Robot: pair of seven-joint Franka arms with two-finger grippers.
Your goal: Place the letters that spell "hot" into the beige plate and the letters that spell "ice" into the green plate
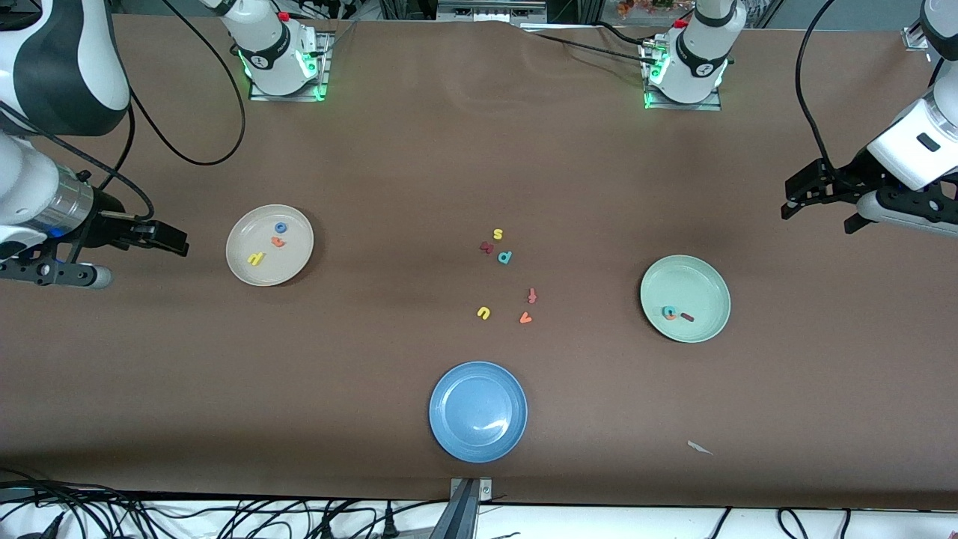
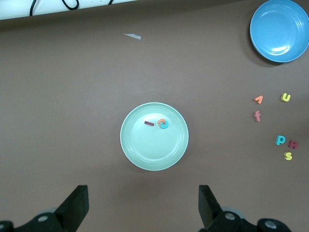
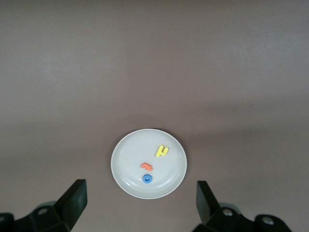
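Yellow h [image 1: 256, 258], orange t [image 1: 278, 241] and blue o [image 1: 281, 227] lie in the beige plate [image 1: 243, 269]; i [image 1: 687, 317], e [image 1: 667, 313] and c [image 1: 672, 311] fill the green plate [image 1: 703, 281]. Left gripper [image 1: 812, 196] and right gripper [image 1: 153, 238] hover spread and empty over their ends of the table, the sorting not yet finished.

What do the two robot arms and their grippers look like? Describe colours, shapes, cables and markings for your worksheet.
Both arms are glossy white with black joint bands, on bases lit green with small red caps. Black cables loop from them across the brown table. The left gripper and the right gripper are matt black, each with two blocky fingers; the right arm also has a silver metal wrist section.
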